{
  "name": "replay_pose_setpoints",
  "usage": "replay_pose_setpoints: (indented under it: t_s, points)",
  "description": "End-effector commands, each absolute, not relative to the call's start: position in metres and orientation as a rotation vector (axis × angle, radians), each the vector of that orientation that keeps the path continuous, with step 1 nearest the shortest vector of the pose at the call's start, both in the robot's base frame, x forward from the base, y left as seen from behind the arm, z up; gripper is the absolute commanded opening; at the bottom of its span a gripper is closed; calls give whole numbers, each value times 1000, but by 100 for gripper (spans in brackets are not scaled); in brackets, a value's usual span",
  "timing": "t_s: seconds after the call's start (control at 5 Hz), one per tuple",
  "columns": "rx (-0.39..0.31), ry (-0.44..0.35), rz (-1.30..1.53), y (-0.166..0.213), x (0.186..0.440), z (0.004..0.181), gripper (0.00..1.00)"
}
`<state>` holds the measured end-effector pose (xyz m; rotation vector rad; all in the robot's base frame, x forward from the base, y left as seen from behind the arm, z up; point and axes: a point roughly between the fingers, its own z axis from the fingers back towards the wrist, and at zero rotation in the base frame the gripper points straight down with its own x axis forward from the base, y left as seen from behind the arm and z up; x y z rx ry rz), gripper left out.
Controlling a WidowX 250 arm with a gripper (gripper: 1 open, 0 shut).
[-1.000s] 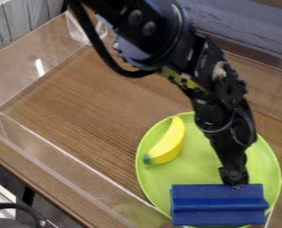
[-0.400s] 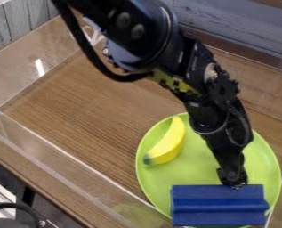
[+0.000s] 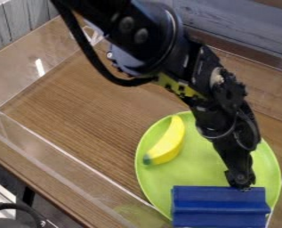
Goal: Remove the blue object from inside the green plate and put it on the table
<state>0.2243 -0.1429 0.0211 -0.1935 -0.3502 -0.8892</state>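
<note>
Brown wood-grain surface [image 3: 77,98] carries the green plate [image 3: 204,177], where the blue block [image 3: 221,207] lies beside a yellow banana [image 3: 167,141]. Above the block's far edge, the end effector [image 3: 239,183] hangs wide open, gripping nothing.

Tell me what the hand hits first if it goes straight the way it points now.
Probably the ridged blue block: the hand points down at its upper edge. Depth is unclear, so the green plate might come first.
</note>
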Motion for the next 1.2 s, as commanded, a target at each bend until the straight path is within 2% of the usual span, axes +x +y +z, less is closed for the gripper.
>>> replay_pose_setpoints:
  t_s: [0.0, 0.2, 0.4, 0.6, 0.8, 1.0]
  points:
    - [-231, -202, -1058, -150, 176, -4, 100]
    - [-233, -212, -982, -161, 179, -6, 100]
    - [-222, -214, -925, -155, 182, 3, 0]
    - [-230, -216, -895, -151, 182, 10, 100]
    - [-231, -218, -868, -147, 183, 15, 0]
    - [-235, -211, -874, -151, 184, 26, 0]
